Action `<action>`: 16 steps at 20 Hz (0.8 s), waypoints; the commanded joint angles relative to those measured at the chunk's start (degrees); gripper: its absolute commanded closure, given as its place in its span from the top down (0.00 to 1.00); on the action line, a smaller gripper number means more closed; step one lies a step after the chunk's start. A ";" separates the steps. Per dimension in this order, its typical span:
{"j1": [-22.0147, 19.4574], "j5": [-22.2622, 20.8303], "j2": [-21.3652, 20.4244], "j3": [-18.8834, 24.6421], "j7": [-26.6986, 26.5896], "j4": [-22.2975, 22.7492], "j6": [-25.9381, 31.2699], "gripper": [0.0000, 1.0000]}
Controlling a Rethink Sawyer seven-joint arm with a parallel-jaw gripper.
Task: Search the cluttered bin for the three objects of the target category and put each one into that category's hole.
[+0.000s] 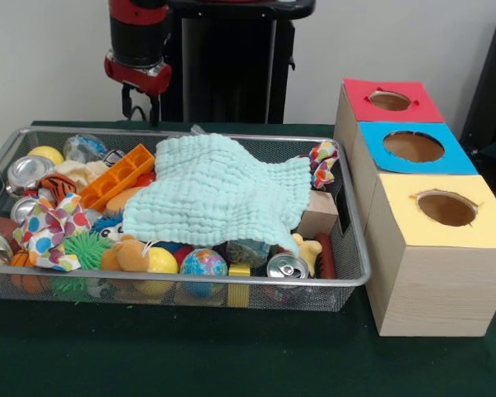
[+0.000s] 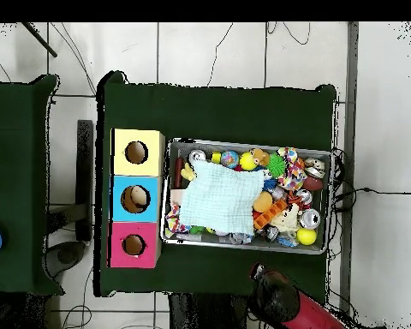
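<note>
My gripper (image 1: 140, 110) hangs behind the bin's (image 1: 190, 285) far rim, fingers apart and empty; a mint cloth (image 1: 217, 194) blankets the toys, cans and balls inside

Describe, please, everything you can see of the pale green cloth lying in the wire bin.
The pale green cloth is a soft, crinkled, waffle-textured fabric, spread loosely and unfolded over the middle of the wire bin. Its edges are uneven, one corner reaching towards the boxes' side. It drapes over the clutter, hiding what lies beneath. An orange plastic block borders one side, and a wooden block pokes out from under another. The gripper hangs apart from it.
</note>
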 commanded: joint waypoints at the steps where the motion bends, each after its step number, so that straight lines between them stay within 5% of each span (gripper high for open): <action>1: -1.59 -2.13 2.91 5.37 5.37 -10.51 -1.29 1.00; 16: -5.85 -3.72 1.15 4.45 4.20 -14.05 3.14 1.00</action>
